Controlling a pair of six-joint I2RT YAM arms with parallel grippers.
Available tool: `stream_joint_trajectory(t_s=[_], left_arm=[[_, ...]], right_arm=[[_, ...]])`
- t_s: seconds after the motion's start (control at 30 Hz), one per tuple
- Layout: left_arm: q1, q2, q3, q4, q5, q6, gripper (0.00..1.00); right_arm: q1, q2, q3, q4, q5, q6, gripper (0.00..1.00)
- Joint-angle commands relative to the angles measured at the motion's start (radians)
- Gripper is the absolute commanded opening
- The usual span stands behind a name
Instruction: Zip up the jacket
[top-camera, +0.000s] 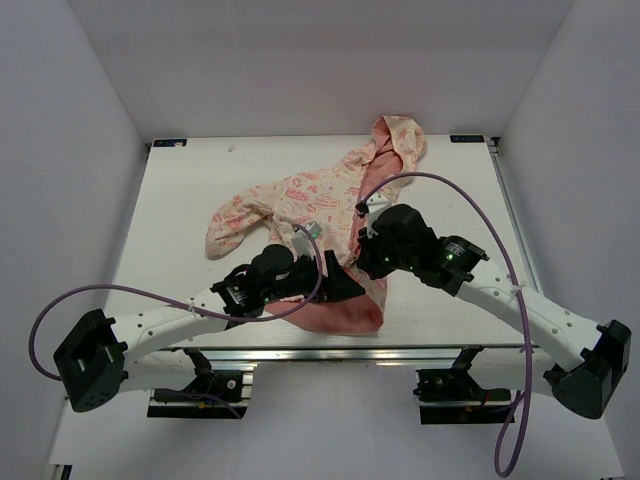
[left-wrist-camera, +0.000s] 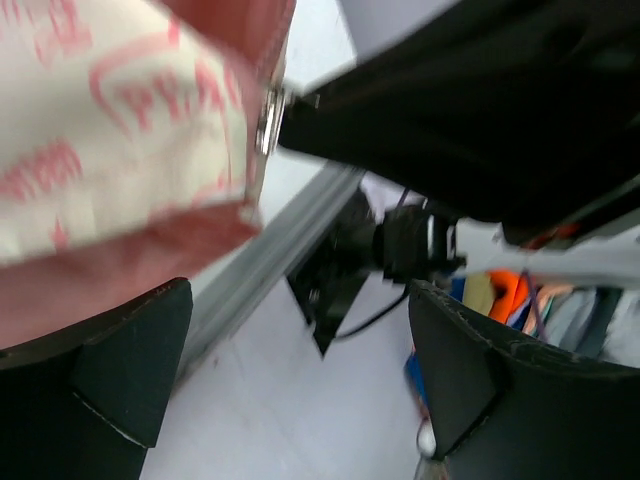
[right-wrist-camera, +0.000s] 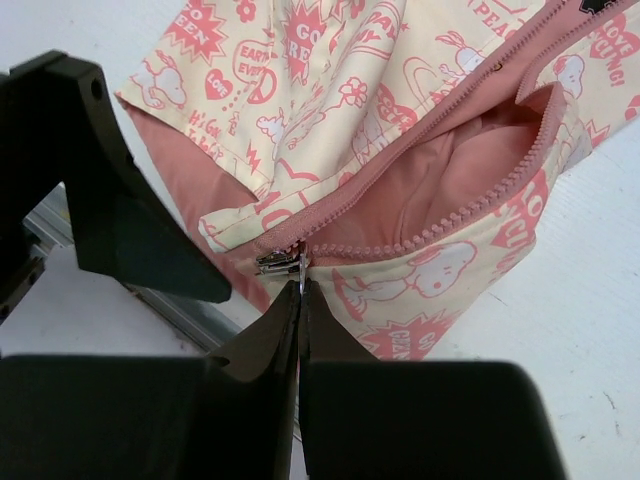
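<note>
The table (top-camera: 170, 190) carries the jacket (top-camera: 300, 195), spread from the centre toward the far right corner, hood farthest and hem at the near edge. The left gripper (left-wrist-camera: 295, 340) sits just beside the hem, its fingers wide apart. The right gripper (right-wrist-camera: 300, 292) is pinched together on the zipper pull (right-wrist-camera: 290, 265), low on the open zipper.

Jacket (left-wrist-camera: 120, 130) blurred at upper left of left wrist view, cut off at right wrist view's top edge, zipper pull (right-wrist-camera: 280, 262) partly hidden inside right end effector (right-wrist-camera: 301, 292)
</note>
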Motion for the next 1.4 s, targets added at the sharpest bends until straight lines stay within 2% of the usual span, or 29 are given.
stream_joint_trajectory(t_s=[0.0, 0.07, 0.23, 0.3, 0.33, 0.37, 0.5, 0.63, 0.73, 0.83, 0.87, 0.93, 1.07, 1.17, 1.33, 1.37], left_arm=[[0.000, -0.001, 0.015, 0.148, -0.130, -0.025, 0.97], [0.000, 0.004, 0.029, 0.141, -0.180, -0.024, 0.95], [0.000, 0.005, 0.045, 0.125, -0.315, -0.016, 0.82], [0.000, 0.005, 0.039, 0.130, -0.335, -0.021, 0.78], [0.000, -0.002, 0.035, 0.128, -0.345, -0.025, 0.71], [0.000, -0.004, 0.029, 0.133, -0.358, -0.025, 0.69], [0.000, -0.016, 0.006, 0.159, -0.383, -0.033, 0.66], [0.000, 0.010, 0.015, 0.182, -0.359, -0.027, 0.55], [0.000, 0.039, 0.019, 0.199, -0.339, -0.030, 0.34], [0.000, 0.047, 0.020, 0.200, -0.322, -0.028, 0.21], [0.000, 0.045, 0.020, 0.194, -0.317, -0.029, 0.11], [0.000, 0.040, 0.022, 0.180, -0.320, -0.030, 0.02], [0.000, 0.022, 0.019, 0.128, -0.320, -0.039, 0.00], [0.000, 0.014, 0.012, 0.108, -0.305, -0.050, 0.00], [0.000, 0.004, -0.003, 0.117, -0.291, -0.058, 0.21], [0.000, 0.002, -0.004, 0.121, -0.294, -0.056, 0.22]], right_arm=[[-0.001, -0.039, -0.008, 0.052, -0.020, 0.027, 0.00], [-0.001, -0.039, -0.012, 0.050, -0.017, 0.028, 0.00], [-0.003, -0.039, -0.020, 0.052, -0.017, 0.031, 0.00], [-0.004, -0.037, -0.019, 0.053, -0.017, 0.033, 0.00], [-0.003, -0.036, -0.020, 0.053, -0.017, 0.031, 0.00], [-0.003, -0.033, -0.019, 0.053, -0.017, 0.033, 0.00], [-0.004, -0.032, -0.022, 0.058, -0.039, 0.034, 0.00], [-0.004, -0.032, -0.031, 0.082, -0.060, 0.037, 0.00], [-0.004, -0.029, -0.031, 0.088, -0.053, 0.040, 0.00], [-0.006, -0.028, -0.028, 0.099, -0.040, 0.048, 0.00], [-0.006, -0.026, -0.026, 0.104, -0.018, 0.056, 0.00], [-0.009, -0.022, -0.008, 0.102, 0.018, 0.063, 0.00], [-0.009, -0.013, 0.033, 0.099, 0.167, 0.079, 0.00], [-0.009, 0.000, 0.053, 0.099, 0.204, 0.074, 0.00], [-0.011, 0.027, 0.058, 0.099, 0.126, 0.057, 0.00], [-0.009, 0.027, 0.046, 0.104, 0.118, 0.056, 0.00]])
